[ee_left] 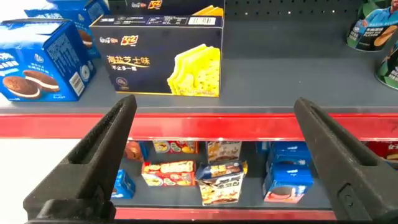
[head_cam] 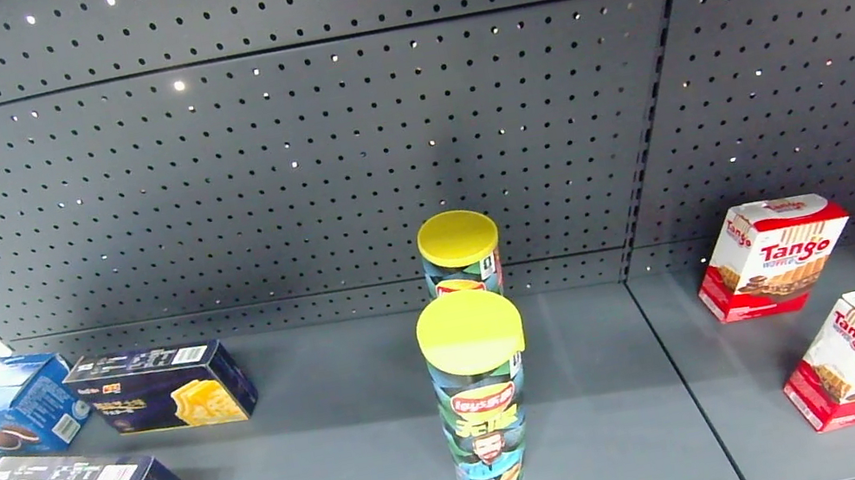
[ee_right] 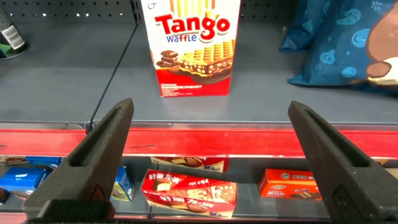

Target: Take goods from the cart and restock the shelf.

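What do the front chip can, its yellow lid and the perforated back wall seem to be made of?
Front chip can: probably a cardboard tube under a glossy printed wrap. Yellow lid: likely plastic, matte, one even colour, rim overhanging the can. Back wall: seemingly painted sheet metal, dark grey, with regular punched holes.

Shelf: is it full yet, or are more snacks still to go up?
Done: two chip cans, two wafer boxes, cracker boxes and cookie boxes sit on the shelf. In hand: nothing; the left gripper and right gripper are open, empty. Left: wide bare gaps, so probably more.
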Tool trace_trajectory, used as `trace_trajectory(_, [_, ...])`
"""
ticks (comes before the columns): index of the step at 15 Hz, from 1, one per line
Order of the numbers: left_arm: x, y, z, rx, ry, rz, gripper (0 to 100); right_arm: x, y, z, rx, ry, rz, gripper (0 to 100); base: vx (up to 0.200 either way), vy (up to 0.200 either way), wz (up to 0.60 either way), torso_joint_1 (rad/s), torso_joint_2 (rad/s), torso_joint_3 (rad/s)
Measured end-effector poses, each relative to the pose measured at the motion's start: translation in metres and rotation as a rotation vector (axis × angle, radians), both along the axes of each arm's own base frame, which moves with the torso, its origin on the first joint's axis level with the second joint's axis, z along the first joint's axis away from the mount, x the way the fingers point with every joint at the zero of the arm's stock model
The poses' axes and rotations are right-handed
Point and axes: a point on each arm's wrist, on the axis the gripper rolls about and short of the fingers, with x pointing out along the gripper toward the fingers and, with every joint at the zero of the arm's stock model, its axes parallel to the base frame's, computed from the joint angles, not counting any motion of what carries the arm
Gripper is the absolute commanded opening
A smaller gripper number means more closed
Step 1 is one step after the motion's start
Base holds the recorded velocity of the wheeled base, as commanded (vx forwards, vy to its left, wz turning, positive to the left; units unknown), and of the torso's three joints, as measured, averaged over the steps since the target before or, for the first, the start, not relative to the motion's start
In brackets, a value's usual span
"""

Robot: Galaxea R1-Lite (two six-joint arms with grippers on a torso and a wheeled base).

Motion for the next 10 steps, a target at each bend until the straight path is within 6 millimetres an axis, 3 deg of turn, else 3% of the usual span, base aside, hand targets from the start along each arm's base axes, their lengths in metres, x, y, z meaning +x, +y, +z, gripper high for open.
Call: trace_trajectory(10, [-0.0003,-0.0002,0.0002,0.018,-0.004,-0.009,100,0.0,0.0,0.0,0.0,0.0,0.0,100,0.0,0.0,0.0,0.0,0.0,0.0])
